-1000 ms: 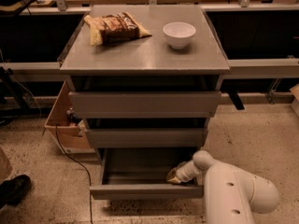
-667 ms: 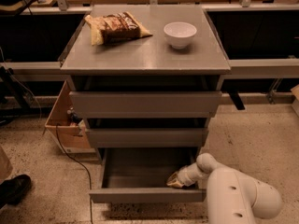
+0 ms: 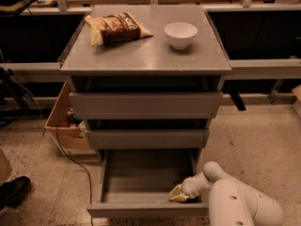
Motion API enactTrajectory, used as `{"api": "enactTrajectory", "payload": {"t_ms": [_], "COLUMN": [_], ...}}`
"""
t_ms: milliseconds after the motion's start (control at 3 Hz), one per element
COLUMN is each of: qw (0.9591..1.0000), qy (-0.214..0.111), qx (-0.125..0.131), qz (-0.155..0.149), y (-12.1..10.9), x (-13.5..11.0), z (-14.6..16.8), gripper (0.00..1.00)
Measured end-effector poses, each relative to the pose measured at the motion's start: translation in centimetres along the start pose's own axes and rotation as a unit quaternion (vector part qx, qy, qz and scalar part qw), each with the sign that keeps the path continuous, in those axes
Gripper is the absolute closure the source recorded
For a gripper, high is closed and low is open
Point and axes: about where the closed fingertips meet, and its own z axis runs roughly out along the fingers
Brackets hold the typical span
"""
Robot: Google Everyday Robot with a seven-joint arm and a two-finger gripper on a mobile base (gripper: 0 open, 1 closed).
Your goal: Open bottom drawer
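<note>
Speckled floor (image 3: 254, 140); gripper (image 3: 178, 194) inside open bottom drawer (image 3: 141, 210), front-right corner.

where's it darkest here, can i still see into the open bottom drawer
Camera view: light is warm and dim, brightest on the flat grey cabinet top; the gaps above the two upper drawer fronts are near black; the pulled-out grey bottom drawer shows its tray floor, shaded but visible, the robot's tan hand at its front right corner.

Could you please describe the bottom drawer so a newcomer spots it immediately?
Find the grey cabinet holding a bowl and snack bag. The bottom drawer is the lowest of its three. Only it is pulled out, its tray showing, with the claw at its front right corner.
</note>
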Motion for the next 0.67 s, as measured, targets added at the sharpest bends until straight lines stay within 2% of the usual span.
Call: {"api": "enactTrajectory", "payload": {"t_ms": [667], "qw": [0.9965], "qy": [-0.041], "qx": [-0.070], "qz": [0.020], "y": [3.7], "x": [-0.4], "z": [0.5], "gripper": [1.00]}}
